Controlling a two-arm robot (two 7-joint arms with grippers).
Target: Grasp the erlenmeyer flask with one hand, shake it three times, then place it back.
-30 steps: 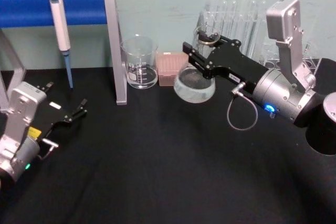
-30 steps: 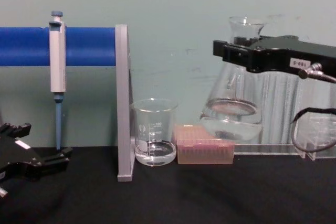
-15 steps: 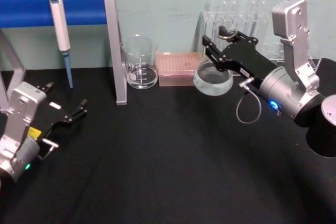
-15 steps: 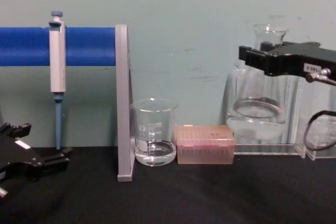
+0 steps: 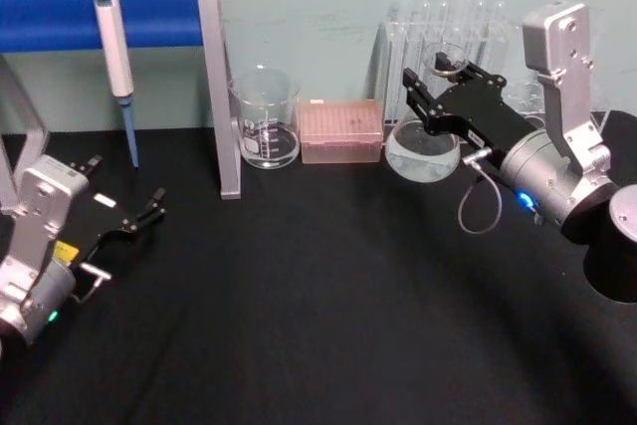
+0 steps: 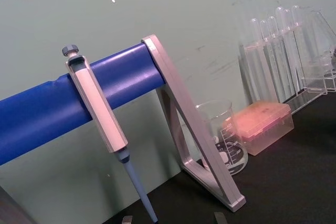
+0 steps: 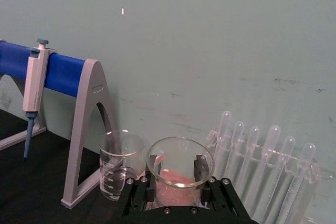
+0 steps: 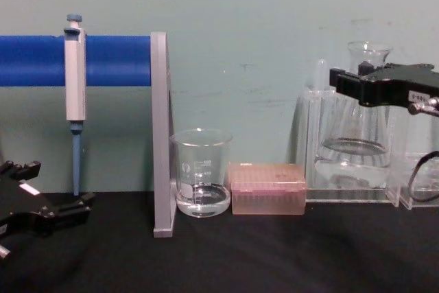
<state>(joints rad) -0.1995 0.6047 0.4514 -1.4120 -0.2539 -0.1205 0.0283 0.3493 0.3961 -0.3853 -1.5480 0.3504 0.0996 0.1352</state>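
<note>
One clear glass conical flask (image 5: 423,153), with a wide base, a narrow flared neck and a shallow pool of clear liquid at the bottom. We log it right of centre in the head view. The right gripper (image 5: 441,85) has its black flat jaws clamped on the neck just under the rim. In the chest view the flask's base rides above the feet of its neighbours, so we judge it held off the black tabletop (image 5: 299,306).

Handling, as we judge it:
- The glass is rigid, smooth and breakable.
- The load is light but bottom-heavy, and the liquid will slosh.
- The neck is the right place to hold, since the flare above the jaws guards against slipping through.

Edges:
- A clear plastic rack of test tubes (image 5: 478,27) stands close behind the flask.
- A pink tip box (image 5: 341,131) sits near on its left.
- A straight-sided glass beaker (image 5: 264,121) comes next, further left.
- A blue bar stand (image 5: 60,15) carries a grey-and-blue pipette (image 5: 112,42) at upper left.

Open room: we note the broad bare cloth across the lower middle of the frame. Sideways swings near the rack risk a knock.

One left gripper (image 5: 124,188), parked at lower left with its fingers spread and holding nothing.
</note>
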